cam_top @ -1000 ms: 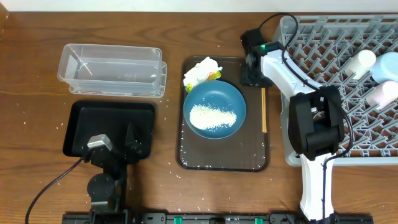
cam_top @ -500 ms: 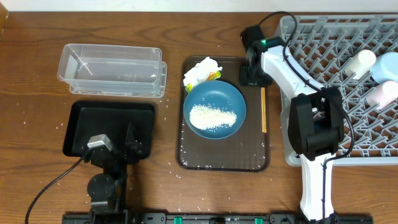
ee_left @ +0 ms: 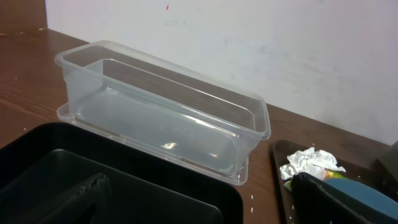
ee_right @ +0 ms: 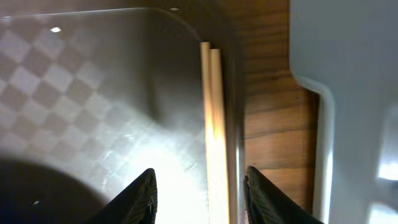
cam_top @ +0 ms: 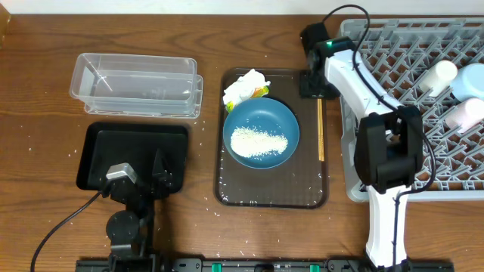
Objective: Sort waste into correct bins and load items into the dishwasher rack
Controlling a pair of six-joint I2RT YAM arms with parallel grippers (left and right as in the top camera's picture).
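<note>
A wide dark blue bowl [cam_top: 261, 121] holding white rice [cam_top: 258, 142] sits on the brown tray [cam_top: 272, 193]. A crumpled white napkin [cam_top: 243, 84] and a yellow-green wrapper [cam_top: 260, 92] lie behind the bowl. Wooden chopsticks [cam_top: 321, 132] lie along the brown tray's right edge. My right gripper [cam_top: 314, 83] is open above their far end; in the right wrist view the chopsticks [ee_right: 214, 118] run between its fingers [ee_right: 202, 199], untouched. My left gripper [cam_top: 140, 180] is open and empty over the black tray [cam_top: 113, 143], also seen in the left wrist view [ee_left: 205, 211]. The clear tub [cam_top: 136, 83] stands behind it.
The grey rack [cam_top: 408, 151] fills the right side and holds a white cup [cam_top: 439, 74], a pale blue bowl [cam_top: 473, 79] and a pink cup [cam_top: 463, 113]. Loose rice grains [cam_top: 208, 198] are scattered on the wooden table. The rack's wall [ee_right: 348, 74] is close beside the chopsticks.
My right gripper has shifted a little toward the far right corner of the brown tray. The left arm and all objects have not moved.
</note>
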